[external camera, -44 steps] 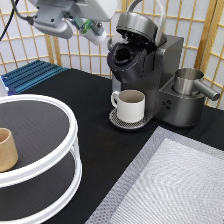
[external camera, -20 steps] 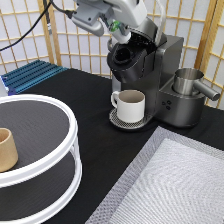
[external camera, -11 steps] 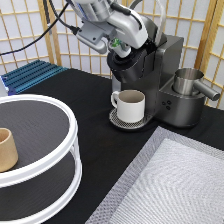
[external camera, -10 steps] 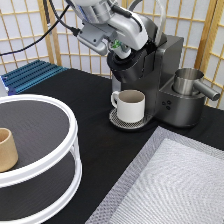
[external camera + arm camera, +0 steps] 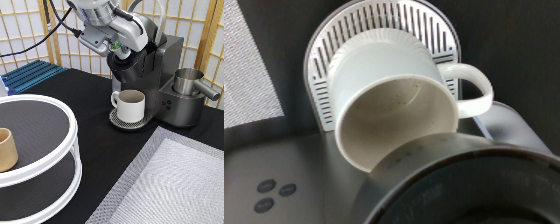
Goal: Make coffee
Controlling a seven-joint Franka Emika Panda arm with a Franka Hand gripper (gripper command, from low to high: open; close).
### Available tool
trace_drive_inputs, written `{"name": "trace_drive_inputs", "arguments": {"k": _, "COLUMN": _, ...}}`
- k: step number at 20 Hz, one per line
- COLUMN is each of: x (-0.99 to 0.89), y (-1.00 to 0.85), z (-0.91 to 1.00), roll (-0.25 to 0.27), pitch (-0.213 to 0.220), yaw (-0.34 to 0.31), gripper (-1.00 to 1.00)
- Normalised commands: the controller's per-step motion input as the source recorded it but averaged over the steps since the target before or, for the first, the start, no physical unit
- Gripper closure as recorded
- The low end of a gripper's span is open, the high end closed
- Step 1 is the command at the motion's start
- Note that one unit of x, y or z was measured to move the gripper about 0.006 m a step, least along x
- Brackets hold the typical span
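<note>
Gripper (image 5: 131, 46) sits at the top opening of the coffee machine (image 5: 150, 75), directly above the brew head. Over the last couple of seconds the arm has swung in from the exterior view's left and dropped onto the machine; in the last half second it barely shifts. Judgement: the work is at the pod-chamber stage, not the mug stage.

Fingers hidden against the dark machine body; how far apart they stand cannot be told, nor whether they hold anything.

Coffee pod: not visible in either view. May be in the hand or already in the chamber; cannot tell.

Below the hand: one mug (image 5: 130, 105), cream-white, handled, upright on the round drip grate (image 5: 384, 27), looks empty in the wrist view. Already placed under the spout.

Beside the machine, away from the hand toward the exterior view's right: one steel jug (image 5: 189, 82).

Well away, toward the exterior view's bottom left: one two-tier round stand (image 5: 70, 135), with one tan cup (image 5: 7, 149) on its upper shelf.

Count: one machine, one mug, one jug, one stand, one tan cup, no pod seen.
</note>
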Motion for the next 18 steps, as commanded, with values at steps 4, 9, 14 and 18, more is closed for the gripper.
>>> {"name": "trace_drive_inputs", "arguments": {"k": 4, "x": -0.33, "y": 0.29, "z": -0.06, "roll": -0.091, "pitch": 0.0, "yaw": 0.008, "gripper": 1.0}}
{"name": "trace_drive_inputs", "arguments": {"k": 9, "x": -0.33, "y": 0.32, "z": 0.0, "roll": -0.109, "pitch": 0.0, "yaw": 0.014, "gripper": 1.0}}
{"name": "trace_drive_inputs", "arguments": {"k": 14, "x": -0.25, "y": 0.28, "z": 0.01, "roll": -0.12, "pitch": 0.0, "yaw": 0.021, "gripper": 1.0}}
{"name": "trace_drive_inputs", "arguments": {"k": 18, "x": -0.01, "y": 0.19, "z": -0.15, "roll": -0.095, "pitch": 0.0, "yaw": 0.031, "gripper": 1.0}}
